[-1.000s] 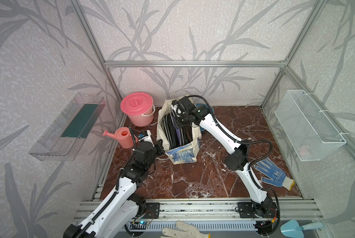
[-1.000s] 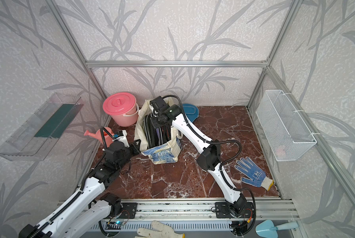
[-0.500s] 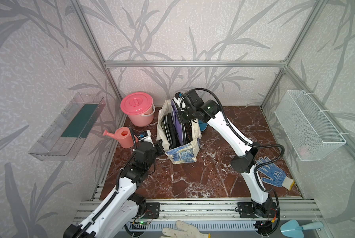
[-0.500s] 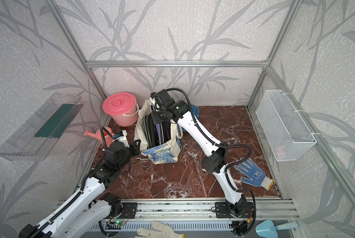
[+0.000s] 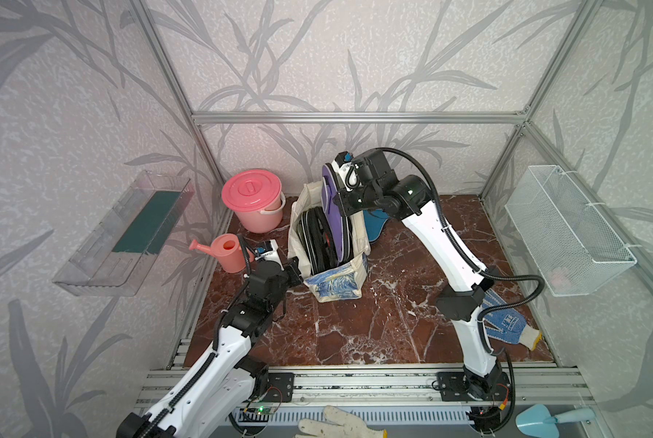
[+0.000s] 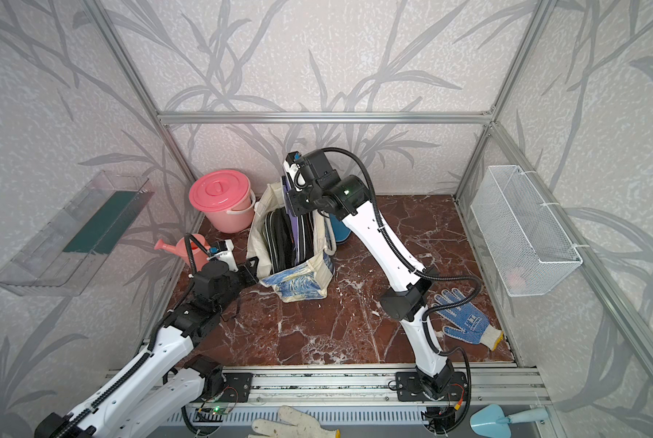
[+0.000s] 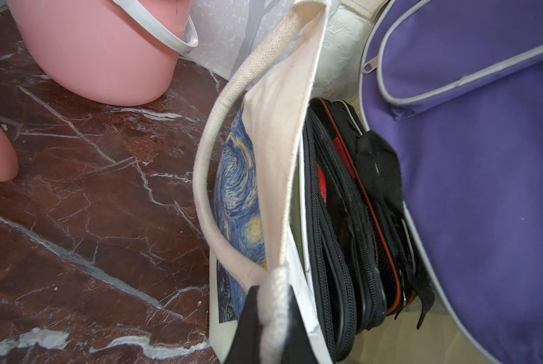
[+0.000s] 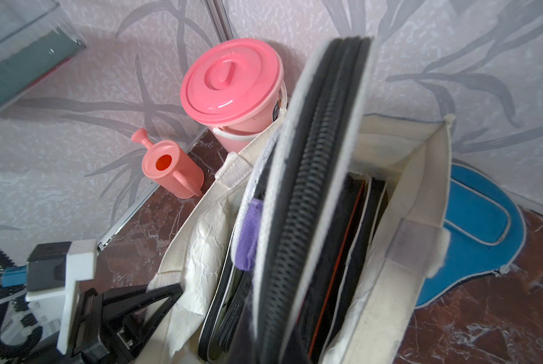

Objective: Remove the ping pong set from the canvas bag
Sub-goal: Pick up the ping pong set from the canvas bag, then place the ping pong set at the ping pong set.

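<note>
Purple case (image 5: 336, 231) hung clamped in the right claw (image 5: 344, 199), half out of the bag (image 5: 340, 282), above the black cases (image 5: 313, 239); left claw (image 5: 295, 267) pinched the bag's handle (image 7: 207, 176).

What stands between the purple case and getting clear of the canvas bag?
Nothing visible above it. The right gripper holds the purple case partly raised; its lower end sits inside the canvas bag beside the black cases. The teal case lies on the floor beyond the bag.
</note>
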You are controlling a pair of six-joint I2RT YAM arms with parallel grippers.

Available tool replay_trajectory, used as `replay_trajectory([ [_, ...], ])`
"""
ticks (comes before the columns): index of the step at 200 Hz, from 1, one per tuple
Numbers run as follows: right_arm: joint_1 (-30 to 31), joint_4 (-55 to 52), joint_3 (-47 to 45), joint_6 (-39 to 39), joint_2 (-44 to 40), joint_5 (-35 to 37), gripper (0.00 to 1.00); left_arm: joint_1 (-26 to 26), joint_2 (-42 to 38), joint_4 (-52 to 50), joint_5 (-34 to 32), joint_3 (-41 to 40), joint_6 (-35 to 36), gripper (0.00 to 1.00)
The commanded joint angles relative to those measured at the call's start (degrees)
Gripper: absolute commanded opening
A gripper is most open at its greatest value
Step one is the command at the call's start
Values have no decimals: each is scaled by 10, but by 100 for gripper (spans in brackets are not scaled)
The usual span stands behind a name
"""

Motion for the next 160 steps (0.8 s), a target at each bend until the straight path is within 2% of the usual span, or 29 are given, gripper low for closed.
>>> replay_trajectory([
  [1,-13,18,22,2,-44,-10,0,0,-7,-3,-1,-7,9,0],
  [54,-69,61,-20,35,-89,-58,0,1,-7,-3,0,-7,10,0],
  [111,-128,98,-55,58,-115,-79,0,0,-10,-9,1,-8,11,0],
  [160,-178,171,-142,85,-137,-103,0,1,-11,-15,-4,-6,14,0],
])
